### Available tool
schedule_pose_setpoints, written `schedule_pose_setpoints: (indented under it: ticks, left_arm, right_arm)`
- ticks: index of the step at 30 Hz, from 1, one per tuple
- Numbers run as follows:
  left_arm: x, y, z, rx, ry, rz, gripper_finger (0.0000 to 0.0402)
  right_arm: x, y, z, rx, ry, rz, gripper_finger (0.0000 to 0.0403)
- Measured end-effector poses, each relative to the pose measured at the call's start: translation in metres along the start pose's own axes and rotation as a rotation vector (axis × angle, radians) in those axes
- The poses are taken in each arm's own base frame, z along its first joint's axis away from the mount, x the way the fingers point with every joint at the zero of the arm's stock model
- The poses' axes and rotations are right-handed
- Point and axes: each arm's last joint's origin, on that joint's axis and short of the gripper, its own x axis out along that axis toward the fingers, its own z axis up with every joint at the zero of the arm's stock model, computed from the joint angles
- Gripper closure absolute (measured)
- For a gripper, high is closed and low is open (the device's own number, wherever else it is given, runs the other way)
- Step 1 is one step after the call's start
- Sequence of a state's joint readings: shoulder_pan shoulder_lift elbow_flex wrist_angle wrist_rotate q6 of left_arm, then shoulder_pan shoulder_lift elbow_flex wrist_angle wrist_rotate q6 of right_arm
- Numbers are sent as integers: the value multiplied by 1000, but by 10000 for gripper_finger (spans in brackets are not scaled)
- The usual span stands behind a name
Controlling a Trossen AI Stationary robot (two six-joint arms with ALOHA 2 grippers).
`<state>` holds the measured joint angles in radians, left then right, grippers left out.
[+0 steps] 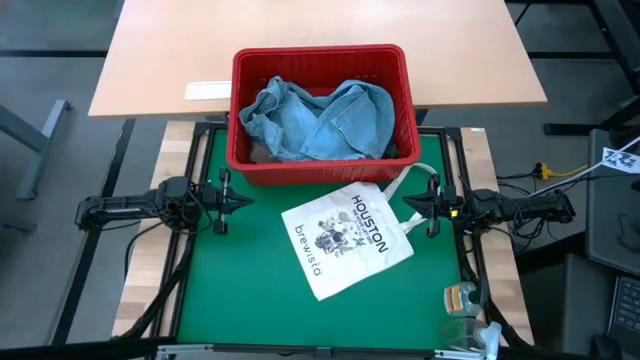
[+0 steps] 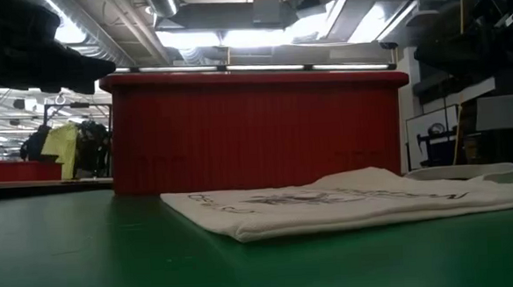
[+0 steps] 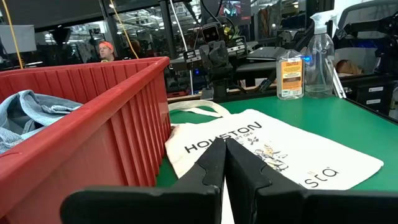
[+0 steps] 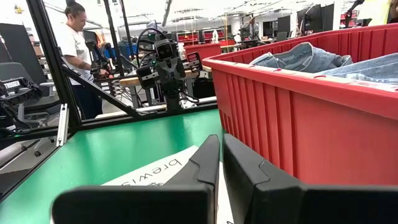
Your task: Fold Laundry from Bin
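The red bin [image 1: 320, 168] stands at the far middle of the green mat, holding the laundry, whose top garment is light blue denim [image 1: 320, 120]. A white tote bag printed "HOUSTON" [image 1: 348, 238] lies flat on the mat just in front of the bin. My left gripper [image 1: 250, 203] hovers shut at the mat's left, pointing toward the tote. My right gripper [image 1: 405, 208] hovers shut at the right, over the tote's handle [image 1: 420, 178]. In the wrist views, the fingers of my left gripper [image 3: 224, 149] and of my right gripper [image 4: 221, 146] are pressed together with nothing between them.
A spray bottle [image 3: 321, 56] and a small amber bottle [image 1: 460, 297] stand at the mat's near right corner. A tan table [image 1: 320, 40] lies beyond the bin. A person [image 4: 76, 43] stands in the room beyond the mat's left side.
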<state>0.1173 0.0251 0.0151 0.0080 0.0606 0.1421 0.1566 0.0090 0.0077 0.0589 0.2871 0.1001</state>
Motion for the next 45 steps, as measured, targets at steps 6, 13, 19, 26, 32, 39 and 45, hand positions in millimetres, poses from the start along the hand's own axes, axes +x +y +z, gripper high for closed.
schedule_pose_setpoints:
  ticks: [6, 13, 19, 26, 32, 39, 45]
  left_arm:
    - [0, 0, 0, 0, 0, 0, 395]
    - [0, 0, 0, 0, 0, 0, 395]
    - [0, 0, 0, 0, 0, 0, 395]
    - [0, 0, 0, 0, -1, 0, 395]
    - [0, 0, 0, -10, -4, -1, 395]
    - [0, 0, 0, -87, -6, 0, 395]
    - [0, 1, 1, -103, -13, 14, 395]
  right_arm:
    - [0, 0, 0, 0, 0, 0, 381]
    - [0, 0, 0, 0, 0, 0, 381]
    - [0, 0, 0, 0, -1, 0, 381]
    - [0, 0, 2, 6, -20, 2, 381]
    - [-1, 1, 11, 33, -110, 20, 381]
    - [-1, 1, 17, 75, -171, 26, 381]
    - [-2, 1, 22, 236, -224, 22, 353]
